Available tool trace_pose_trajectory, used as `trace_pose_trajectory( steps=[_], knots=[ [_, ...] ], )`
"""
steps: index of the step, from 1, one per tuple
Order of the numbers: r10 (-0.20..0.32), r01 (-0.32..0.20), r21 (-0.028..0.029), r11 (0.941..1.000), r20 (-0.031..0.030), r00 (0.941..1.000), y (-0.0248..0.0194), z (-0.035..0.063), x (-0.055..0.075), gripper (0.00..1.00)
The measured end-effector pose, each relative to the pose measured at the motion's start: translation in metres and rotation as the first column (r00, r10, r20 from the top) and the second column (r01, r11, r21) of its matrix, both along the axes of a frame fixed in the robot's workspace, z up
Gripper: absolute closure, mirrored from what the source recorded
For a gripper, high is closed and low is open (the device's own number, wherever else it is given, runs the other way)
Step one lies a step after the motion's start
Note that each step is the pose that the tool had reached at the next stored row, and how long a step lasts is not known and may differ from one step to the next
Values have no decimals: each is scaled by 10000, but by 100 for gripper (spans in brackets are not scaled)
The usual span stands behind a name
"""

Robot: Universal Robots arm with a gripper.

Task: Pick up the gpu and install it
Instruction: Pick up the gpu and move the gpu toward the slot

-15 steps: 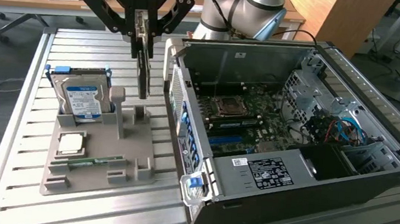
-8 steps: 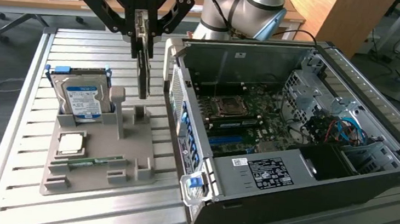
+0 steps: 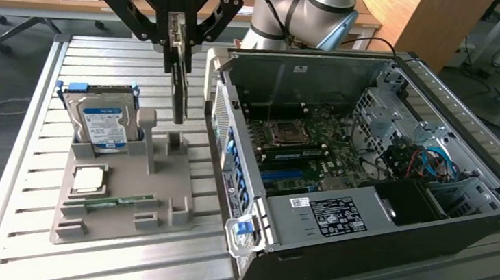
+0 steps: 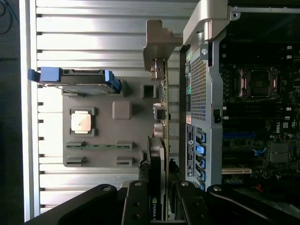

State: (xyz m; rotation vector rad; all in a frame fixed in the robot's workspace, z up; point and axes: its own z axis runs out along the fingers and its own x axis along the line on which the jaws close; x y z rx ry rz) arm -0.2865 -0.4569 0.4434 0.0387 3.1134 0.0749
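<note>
Exterior view: the gripper [image 3: 179, 42] hangs over the grey parts holder [image 3: 167, 190], its fingers clenched on the gpu [image 3: 180, 99]; the card is held upright and edge-on, its lower end well above the holder's upright posts, on the side nearest the open computer case [image 3: 462, 222]. The holder rests on the slatted metal table [image 3: 27, 256] and carries a hard drive [image 3: 100, 122] standing on edge, a processor chip [image 3: 90, 179] and a memory stick [image 3: 120, 202] standing on its long edge; the case lies at the exterior view's right, its motherboard [image 3: 314, 146] exposed. Wrist view: the gripper [image 4: 159, 206] grasps the gpu [image 4: 163, 93] from both faces; the card's grey metal bracket [image 4: 157, 42] sits at the far end, just beside the case wall [image 4: 199, 89].
</note>
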Motion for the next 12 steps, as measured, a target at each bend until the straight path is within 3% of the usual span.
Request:
trace_pose_trajectory(
  steps=[12],
  knots=[
    [0,0,1,10000,0,10000,0,0,149,73]
  ],
)
